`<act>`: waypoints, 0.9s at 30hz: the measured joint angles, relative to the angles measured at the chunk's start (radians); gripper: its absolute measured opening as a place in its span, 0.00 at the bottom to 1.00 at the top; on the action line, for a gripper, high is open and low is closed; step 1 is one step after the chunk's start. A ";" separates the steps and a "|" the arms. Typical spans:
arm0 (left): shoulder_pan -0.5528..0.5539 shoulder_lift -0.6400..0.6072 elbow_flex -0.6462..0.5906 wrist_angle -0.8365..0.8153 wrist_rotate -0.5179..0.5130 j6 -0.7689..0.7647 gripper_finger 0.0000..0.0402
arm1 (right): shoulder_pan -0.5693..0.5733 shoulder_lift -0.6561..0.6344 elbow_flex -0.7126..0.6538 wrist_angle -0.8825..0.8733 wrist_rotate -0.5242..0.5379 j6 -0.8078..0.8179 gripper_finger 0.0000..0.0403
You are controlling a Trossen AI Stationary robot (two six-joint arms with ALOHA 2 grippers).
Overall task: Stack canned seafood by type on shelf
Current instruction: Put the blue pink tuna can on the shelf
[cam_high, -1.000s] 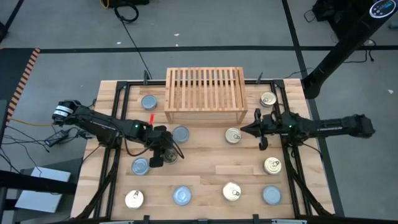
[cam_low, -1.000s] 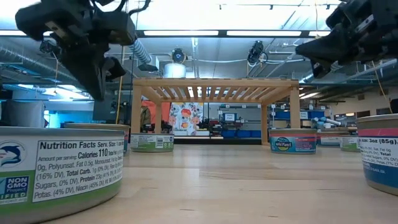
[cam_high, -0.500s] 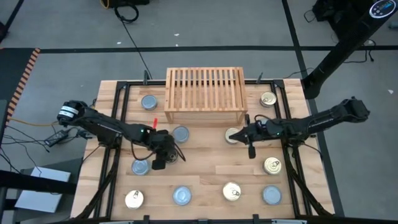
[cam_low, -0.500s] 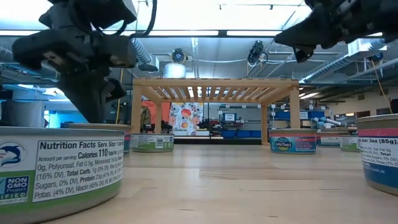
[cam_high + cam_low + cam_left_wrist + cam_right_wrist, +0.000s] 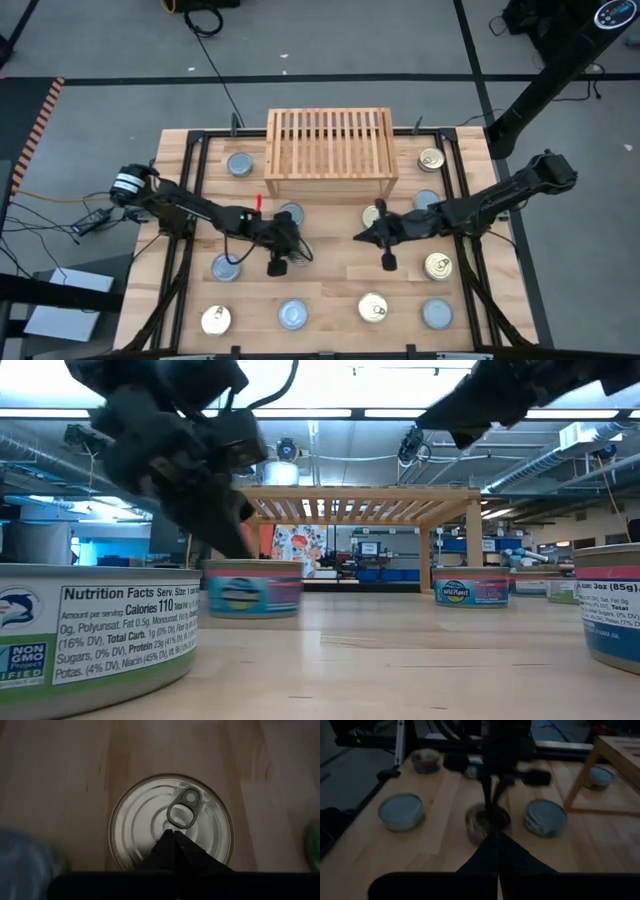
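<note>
Clearly, we kept our left tool (image 5: pixel 291 248) closed, fingers pressed together, directly above a silver-topped tin (image 5: pixel 172 823) on the surface (image 5: pixel 330 262), near the shelf (image 5: pixel 329 154); our right tool (image 5: pixel 362 236), likewise closed, hung nearby, holding nothing.

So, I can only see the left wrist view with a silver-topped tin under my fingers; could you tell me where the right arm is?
Observer: The right gripper hangs over mid-table, fingers shut and holding nothing.
Operator: Thank you. Is anything on the shelf?
Observer: No tin shows on the shelf's slatted top.
Operator: And what lies nearest my tin?
Observer: A blue-topped tin, between yours and the shelf.
</note>
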 joint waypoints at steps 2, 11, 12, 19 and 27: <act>0.000 0.046 -0.001 0.107 0.006 0.012 0.00 | 0.015 0.028 0.014 -0.008 -0.001 0.010 0.01; -0.011 0.034 0.022 0.190 0.064 -0.125 0.00 | 0.058 0.189 0.074 -0.018 0.006 0.085 0.02; -0.013 0.009 0.023 0.185 0.059 -0.166 0.01 | 0.059 0.212 0.085 -0.010 0.005 0.092 0.02; -0.019 -0.063 0.034 0.016 -0.083 -0.279 0.09 | 0.073 0.384 0.159 -0.016 -0.009 0.089 0.02; 0.032 -0.028 0.036 -0.010 -0.110 -0.243 0.02 | 0.073 0.588 0.313 -0.008 -0.022 0.044 0.02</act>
